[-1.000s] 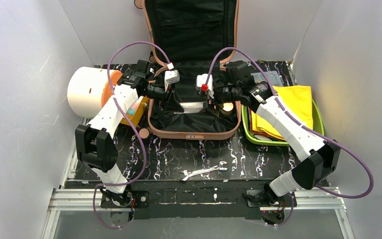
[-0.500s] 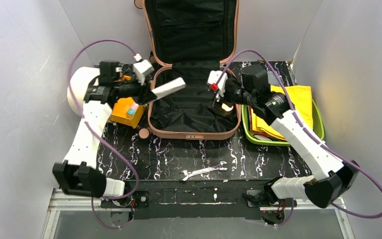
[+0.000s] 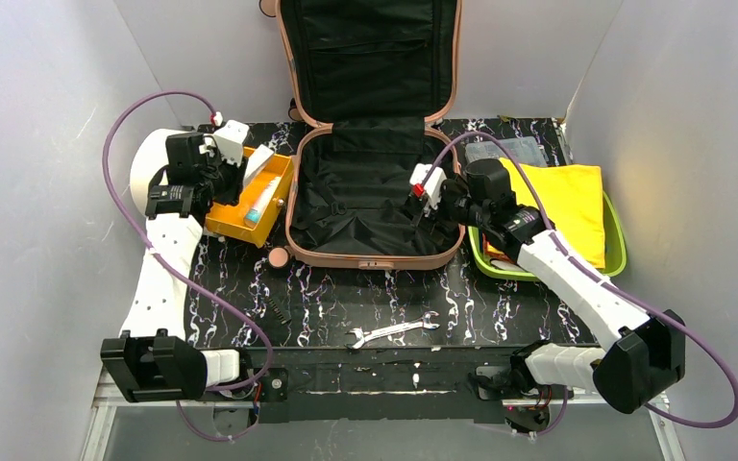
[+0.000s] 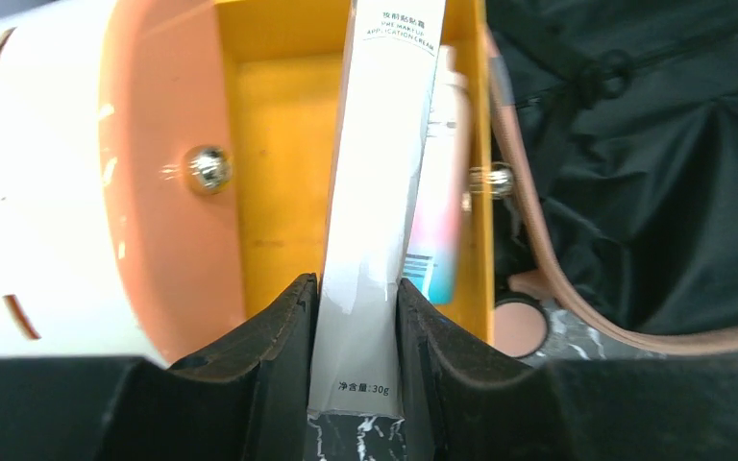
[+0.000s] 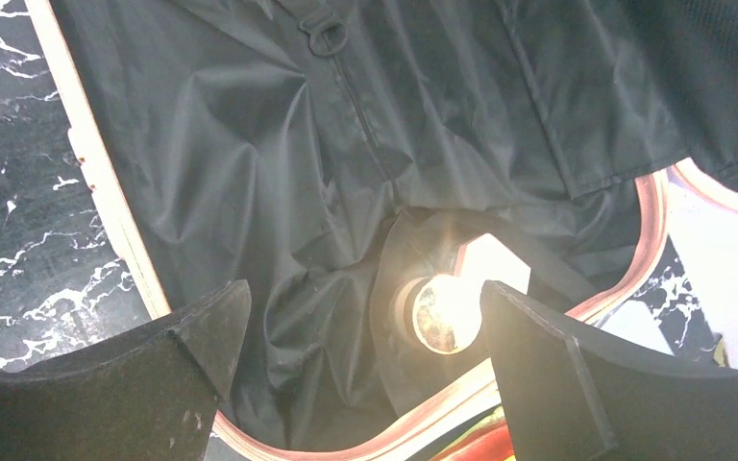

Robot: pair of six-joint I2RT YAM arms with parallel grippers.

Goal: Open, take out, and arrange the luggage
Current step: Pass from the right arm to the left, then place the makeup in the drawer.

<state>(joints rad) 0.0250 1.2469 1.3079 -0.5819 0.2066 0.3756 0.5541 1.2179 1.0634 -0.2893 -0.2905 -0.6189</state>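
The luggage (image 3: 375, 259), a salmon-pink suitcase, lies open mid-table, its lid propped against the back wall and its black lining (image 5: 250, 125) bare. My left gripper (image 3: 247, 165) is to its left, shut on a long white carton (image 4: 375, 192). The carton reaches over a yellow tray (image 4: 279, 154) that holds a pink-and-blue tube (image 4: 439, 221). My right gripper (image 5: 360, 293) hangs open over the suitcase's near right corner. A small shiny round lid (image 5: 442, 312) sits on the lining below, just inside the right finger.
A cream-and-orange drum box (image 3: 154, 158) stands left of the yellow tray (image 3: 226, 223). A lime-green tray (image 3: 618, 245) holding yellow cloth (image 3: 562, 206) sits right of the suitcase. A wrench (image 3: 391, 330) lies near the front edge. Grey walls close both sides.
My left arm swung left out of the suitcase, carrying the white carton over to the yellow tray. My right gripper opened wide and drew back toward the suitcase's near right corner.
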